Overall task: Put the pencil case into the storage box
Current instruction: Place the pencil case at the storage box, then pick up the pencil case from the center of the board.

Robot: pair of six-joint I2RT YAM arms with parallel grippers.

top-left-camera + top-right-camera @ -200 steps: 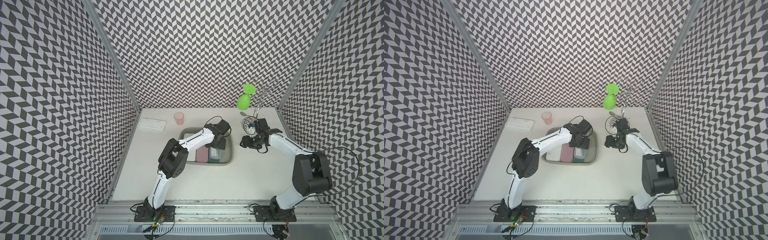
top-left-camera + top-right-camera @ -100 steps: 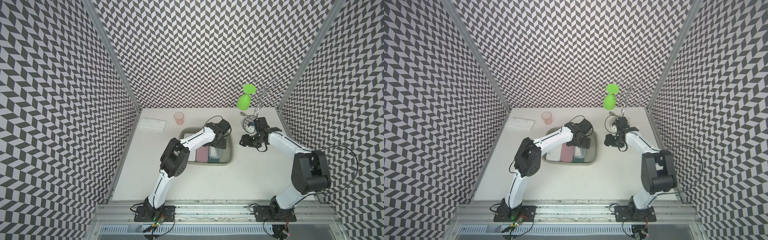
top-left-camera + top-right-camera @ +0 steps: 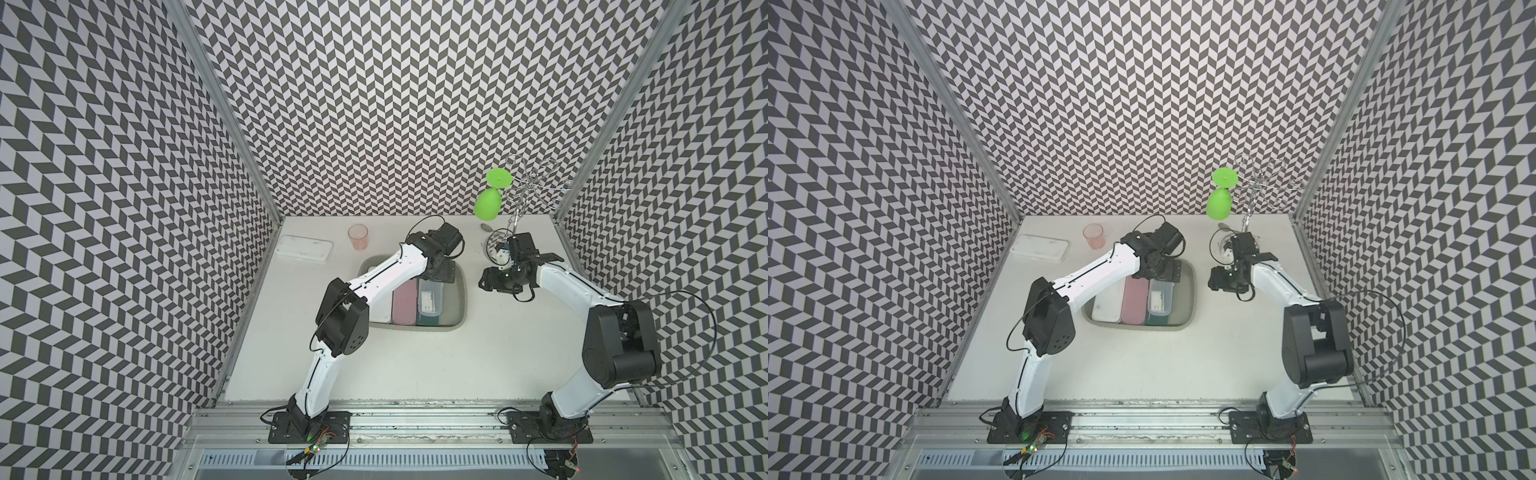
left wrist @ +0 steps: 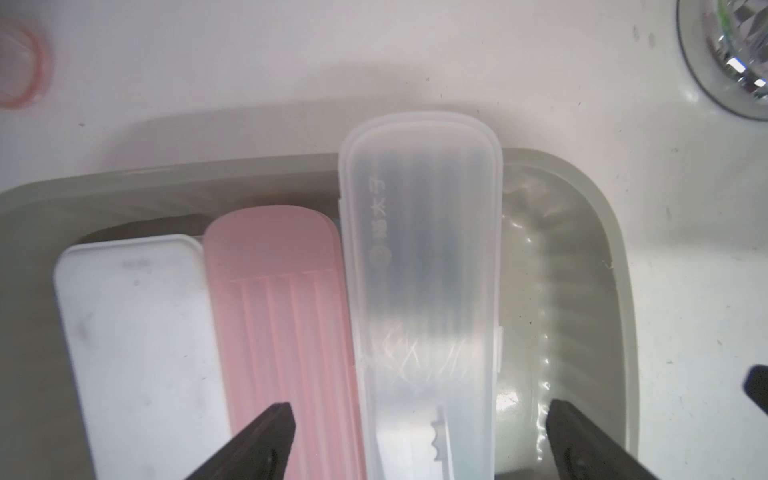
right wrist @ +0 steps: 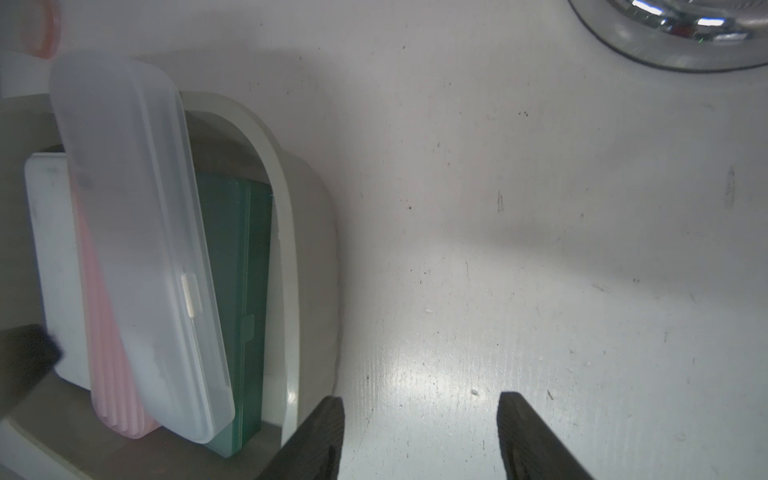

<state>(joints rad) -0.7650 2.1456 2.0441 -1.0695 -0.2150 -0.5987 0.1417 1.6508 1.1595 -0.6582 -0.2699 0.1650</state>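
On the table, the box holds a white case, pink case and green case abreast. The clear case lies atop the green case at the 3 o'clock side, its end over the 12 o'clock rim. The left gripper hovers released above it, and the right gripper, at the box's 3 o'clock, gapes empty.

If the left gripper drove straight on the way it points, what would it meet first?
Most likely the clear case, which lies in the storage box right ahead of the open left gripper. Depth is hard to judge from the wrist view.
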